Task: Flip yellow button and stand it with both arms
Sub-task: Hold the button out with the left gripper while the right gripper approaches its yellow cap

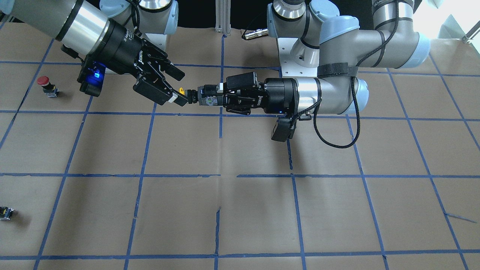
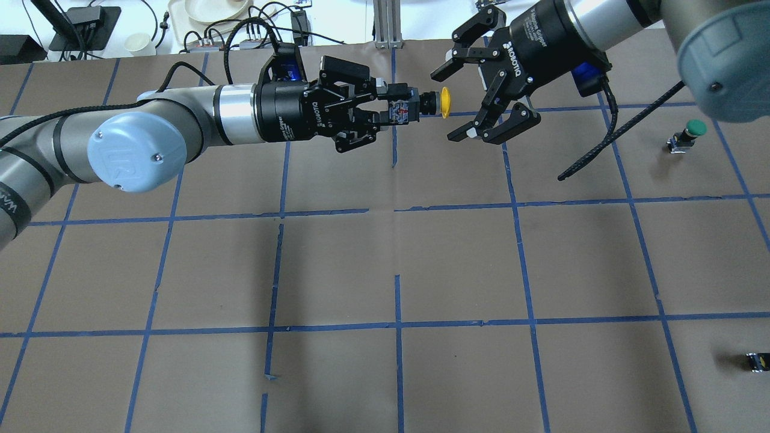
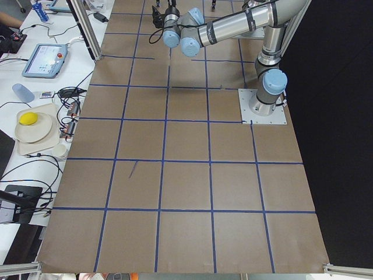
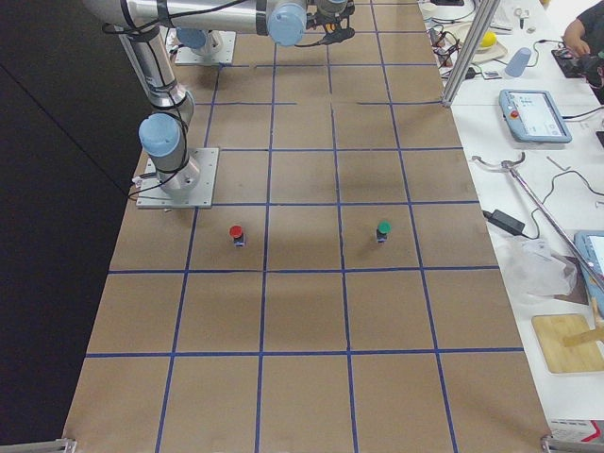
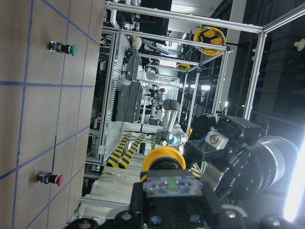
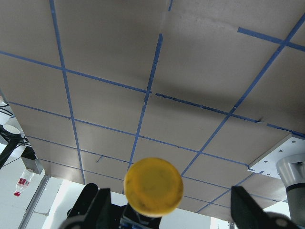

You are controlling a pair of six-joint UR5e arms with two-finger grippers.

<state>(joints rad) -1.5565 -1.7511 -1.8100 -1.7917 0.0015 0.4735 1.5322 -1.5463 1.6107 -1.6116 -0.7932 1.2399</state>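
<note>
The yellow button [image 2: 444, 102] is held in the air, lying sideways, its cap pointing at my right gripper. My left gripper [image 2: 400, 109] is shut on its black-grey body [image 1: 208, 98]. My right gripper [image 2: 452, 103] is open, its fingers above and below the cap line and not touching it. In the front view the cap [image 1: 181, 91] sits between the right gripper's [image 1: 180, 88] spread fingers. The right wrist view looks straight at the cap [image 6: 153, 186], with a finger [image 6: 102, 210] on each side. The left wrist view shows the cap [image 5: 163, 160] beyond the body.
A red-capped button [image 1: 45, 84] and a green-capped button [image 2: 692, 129] stand on the brown, blue-taped table [image 2: 397, 252] on the right arm's side.
</note>
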